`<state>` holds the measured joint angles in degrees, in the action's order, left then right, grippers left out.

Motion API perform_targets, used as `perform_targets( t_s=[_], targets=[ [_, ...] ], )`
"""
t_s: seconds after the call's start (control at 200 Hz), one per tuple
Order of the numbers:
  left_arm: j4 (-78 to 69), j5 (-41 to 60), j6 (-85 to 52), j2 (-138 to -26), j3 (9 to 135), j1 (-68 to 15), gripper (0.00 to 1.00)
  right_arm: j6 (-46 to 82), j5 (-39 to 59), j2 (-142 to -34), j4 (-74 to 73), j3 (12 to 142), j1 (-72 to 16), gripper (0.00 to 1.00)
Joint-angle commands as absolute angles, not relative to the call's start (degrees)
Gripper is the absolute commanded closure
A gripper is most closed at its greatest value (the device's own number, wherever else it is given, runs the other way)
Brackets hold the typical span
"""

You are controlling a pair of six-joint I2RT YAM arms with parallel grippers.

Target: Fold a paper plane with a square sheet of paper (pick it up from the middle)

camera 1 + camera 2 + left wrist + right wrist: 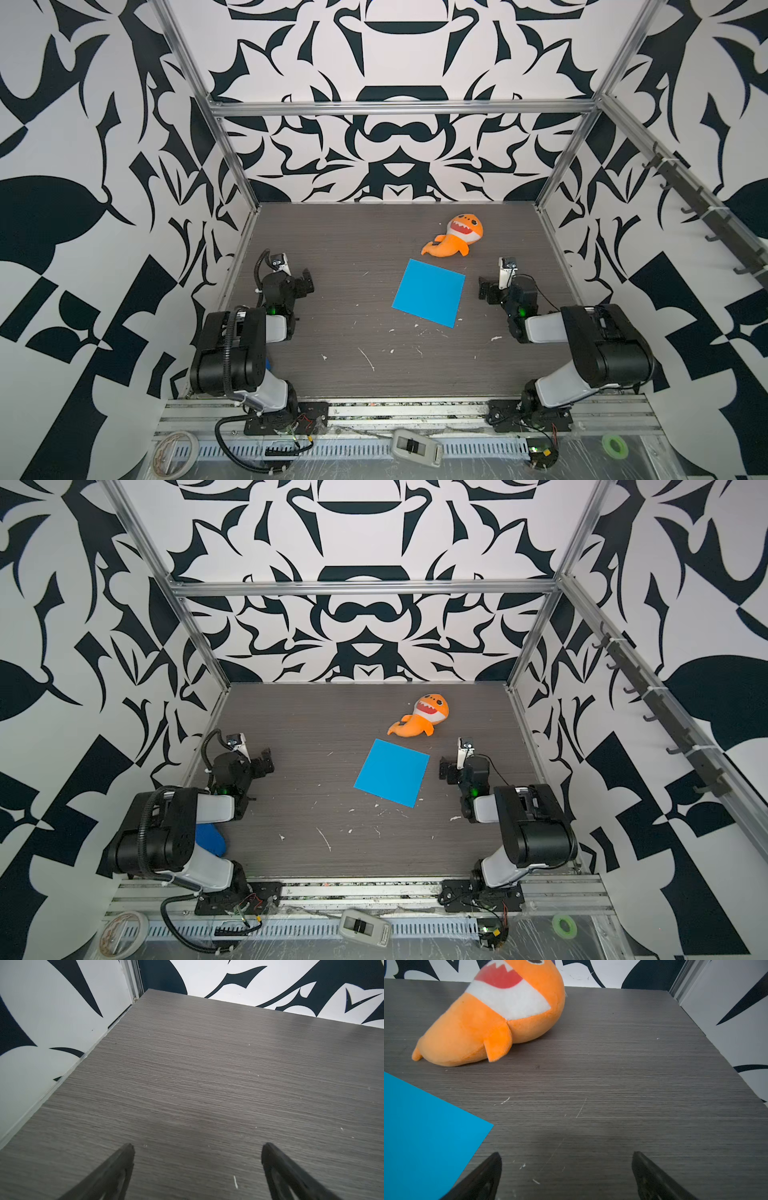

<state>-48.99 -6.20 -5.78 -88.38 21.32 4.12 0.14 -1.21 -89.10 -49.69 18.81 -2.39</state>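
Right gripper point(566, 1154) hung spread wide and empty; left gripper point(197, 1145) likewise. Sheet of paper point(429, 292) lay flat, unfolded, between the arms. Risk: thin sheet flush on wood, so a mid-sheet pinch might slip or crumple it; plush shark point(455, 235) near its far corner could snag. Left wrist view showed bare table point(207, 1074) only; right wrist view caught paper corner and shark.

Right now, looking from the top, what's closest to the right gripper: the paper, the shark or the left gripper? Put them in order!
Measured from the right gripper in a top view:
1. The paper: lies flat right beside it, toward the middle.
2. The shark: farther back, behind the paper.
3. The left gripper: far across on the left side, past the paper.
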Motion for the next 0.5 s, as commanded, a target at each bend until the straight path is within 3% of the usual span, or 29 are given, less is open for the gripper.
perform_targets(
  t_s=[0.0,0.495],
  targets=[
    [-50.2,-6.2,-6.1,-88.7,22.2,4.4,0.01,0.1,-1.9,-88.9,-52.1,20.2,-2.7,0.0],
    [-50.3,-6.3,-6.2,-88.7,22.1,4.4,0.01,0.1,-1.8,-89.0,-52.3,20.2,-2.7,0.0]
  ],
)
